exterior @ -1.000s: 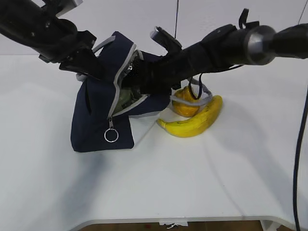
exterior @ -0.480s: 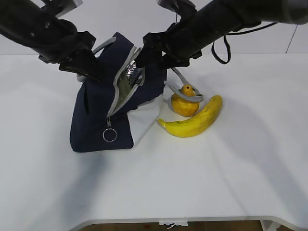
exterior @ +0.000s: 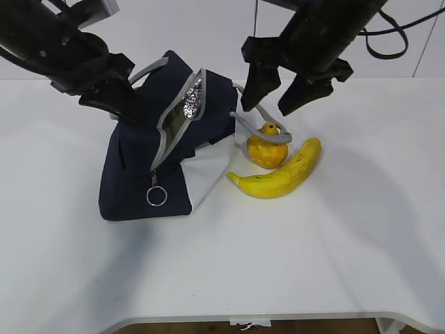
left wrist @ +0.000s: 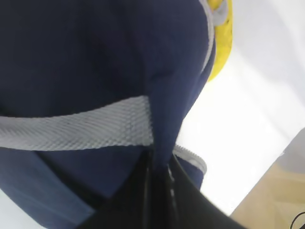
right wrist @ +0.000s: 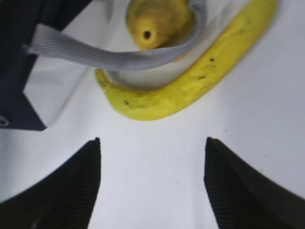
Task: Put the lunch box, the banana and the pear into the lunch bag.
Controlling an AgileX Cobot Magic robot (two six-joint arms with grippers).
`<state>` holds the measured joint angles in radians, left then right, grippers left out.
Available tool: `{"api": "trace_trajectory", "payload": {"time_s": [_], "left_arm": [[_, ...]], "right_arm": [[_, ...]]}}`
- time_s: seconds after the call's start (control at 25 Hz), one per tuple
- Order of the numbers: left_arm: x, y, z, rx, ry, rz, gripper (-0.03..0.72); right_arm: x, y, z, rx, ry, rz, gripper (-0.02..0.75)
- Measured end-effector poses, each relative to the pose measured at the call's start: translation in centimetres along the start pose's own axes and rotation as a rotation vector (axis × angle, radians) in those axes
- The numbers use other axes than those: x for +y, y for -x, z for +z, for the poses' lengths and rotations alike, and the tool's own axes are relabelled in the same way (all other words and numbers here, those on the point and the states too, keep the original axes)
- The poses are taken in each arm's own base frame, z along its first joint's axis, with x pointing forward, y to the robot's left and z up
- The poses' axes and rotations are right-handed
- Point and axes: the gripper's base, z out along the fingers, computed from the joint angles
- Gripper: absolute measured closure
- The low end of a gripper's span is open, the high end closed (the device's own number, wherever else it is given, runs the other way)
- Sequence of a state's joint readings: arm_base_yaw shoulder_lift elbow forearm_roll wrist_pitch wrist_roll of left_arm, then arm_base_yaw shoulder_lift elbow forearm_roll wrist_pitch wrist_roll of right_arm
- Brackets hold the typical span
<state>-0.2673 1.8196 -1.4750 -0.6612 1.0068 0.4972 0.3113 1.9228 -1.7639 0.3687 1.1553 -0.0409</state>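
The navy lunch bag (exterior: 142,167) stands at centre left, unzipped, with silver lining showing in its opening. My left gripper (exterior: 129,106) is shut on a fold at its upper back edge; the left wrist view shows the jaws (left wrist: 159,164) pinching the navy fabric (left wrist: 95,47). My right gripper (exterior: 266,109) hangs open and empty above the pear (exterior: 266,150). A grey bag handle (exterior: 256,128) lies across the pear. The banana (exterior: 279,174) lies just in front of it. The right wrist view shows the pear (right wrist: 159,21), the banana (right wrist: 190,81) and the open gripper (right wrist: 152,140). The lunch box is hidden.
The zipper's ring pull (exterior: 156,197) hangs at the bag's front. The white table (exterior: 334,257) extends to its front edge near the bottom of the exterior view. A pale wall stands behind.
My right gripper has pulled out of the bag's opening, risen and moved right, now open over the pear. The left gripper keeps its hold on the bag.
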Motion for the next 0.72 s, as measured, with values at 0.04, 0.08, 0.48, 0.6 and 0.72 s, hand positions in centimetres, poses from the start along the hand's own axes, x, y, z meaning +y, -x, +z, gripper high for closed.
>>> {"api": "trace_trajectory", "payload": {"time_s": [0.04,0.08,0.48,0.6,0.72], "left_arm": [[0.0,0.0,0.0,0.001,0.001,0.001,0.694],[0.0,0.0,0.0,0.004,0.003,0.003,0.694],[0.1,-0.1,0.0,0.006,0.006,0.005,0.694],[0.1,0.0,0.0,0.004,0.009,0.006,0.694],[0.1,0.0,0.0,0.004,0.009,0.006,0.694]], "right_arm": [[-0.3,-0.4,-0.1,0.043,-0.038,0.053,0.214],[-0.6,-0.5,-0.1,0.056,-0.065,0.081,0.214],[-2.9,-0.5,1.0,0.044,-0.293,0.387,0.221],[-3.4,-0.5,2.2,0.044,-0.318,0.545,0.221],[-4.0,-0.5,3.2,0.049,-0.348,0.622,0.221]]}}
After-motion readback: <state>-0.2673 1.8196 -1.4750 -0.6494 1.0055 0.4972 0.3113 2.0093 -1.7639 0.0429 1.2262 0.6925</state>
